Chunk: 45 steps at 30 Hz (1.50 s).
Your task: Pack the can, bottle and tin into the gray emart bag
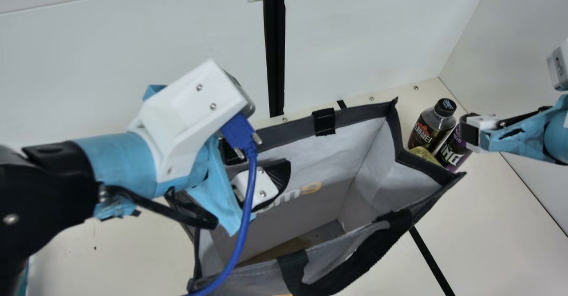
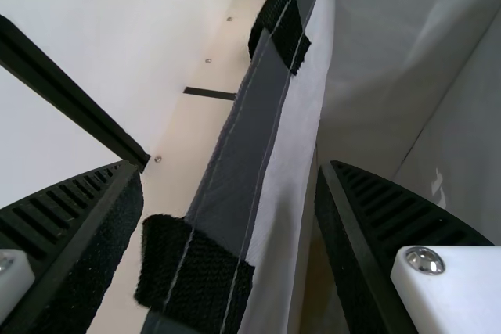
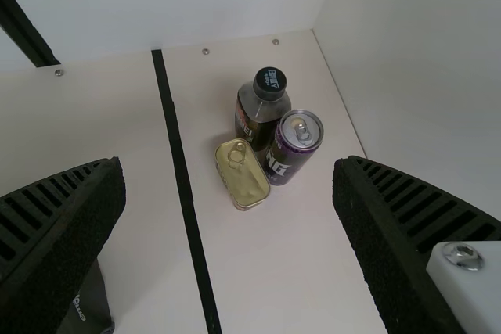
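My left gripper [image 1: 256, 165] is over the back rim at the left of the gray bag [image 1: 395, 167]. The left wrist view shows this gripper [image 2: 228, 168] open, its fingers on either side of the bag's rim [image 2: 239, 170], one inside the bag. My right gripper [image 1: 468, 132] is at the right of the main view; in its wrist view the gripper [image 3: 231, 163] stands wide open, nothing between its fingers. Beyond the bag's right side stand the dark bottle [image 3: 257, 119] and the purple can [image 3: 291, 150], with the gold tin [image 3: 243, 175] beside them.
The standing bag gapes upward, a black handle [image 1: 368, 256] hanging over its front. White walls rise behind and to the right of the cream table [image 1: 510, 225]. A blue cable [image 1: 245, 225] from the left wrist crosses over the bag.
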Each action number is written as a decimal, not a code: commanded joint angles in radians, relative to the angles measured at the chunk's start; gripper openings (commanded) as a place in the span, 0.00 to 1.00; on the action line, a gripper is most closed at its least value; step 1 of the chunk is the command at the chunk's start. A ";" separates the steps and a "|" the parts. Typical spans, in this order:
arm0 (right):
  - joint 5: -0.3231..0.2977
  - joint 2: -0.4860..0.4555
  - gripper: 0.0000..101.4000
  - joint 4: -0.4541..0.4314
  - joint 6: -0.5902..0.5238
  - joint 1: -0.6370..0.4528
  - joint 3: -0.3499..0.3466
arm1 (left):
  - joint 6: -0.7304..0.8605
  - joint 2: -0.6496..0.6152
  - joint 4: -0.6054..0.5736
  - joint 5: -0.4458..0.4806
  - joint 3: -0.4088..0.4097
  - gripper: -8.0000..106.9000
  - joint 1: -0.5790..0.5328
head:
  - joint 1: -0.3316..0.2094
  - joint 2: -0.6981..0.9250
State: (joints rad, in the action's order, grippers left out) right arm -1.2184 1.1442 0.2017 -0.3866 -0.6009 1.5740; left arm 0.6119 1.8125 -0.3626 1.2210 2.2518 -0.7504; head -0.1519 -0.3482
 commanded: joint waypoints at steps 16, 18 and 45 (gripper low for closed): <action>0.000 0.000 0.90 0.000 0.000 0.000 0.000 | -0.010 0.038 0.030 -0.001 -0.022 0.16 -0.021 | -0.023 -0.001; 0.000 0.000 0.90 0.000 0.000 0.000 0.000 | -0.023 0.036 0.043 -0.001 -0.022 0.16 -0.019 | -0.023 -0.001; 0.000 0.000 0.90 0.000 0.000 0.000 0.000 | -0.378 -0.091 0.436 -0.001 -0.016 0.16 0.017 | -0.023 -0.001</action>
State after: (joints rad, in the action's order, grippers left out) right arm -1.2184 1.1442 0.2017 -0.3866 -0.6009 1.5740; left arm 0.2514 1.7275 0.0296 1.2199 2.2394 -0.7318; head -0.1519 -0.3482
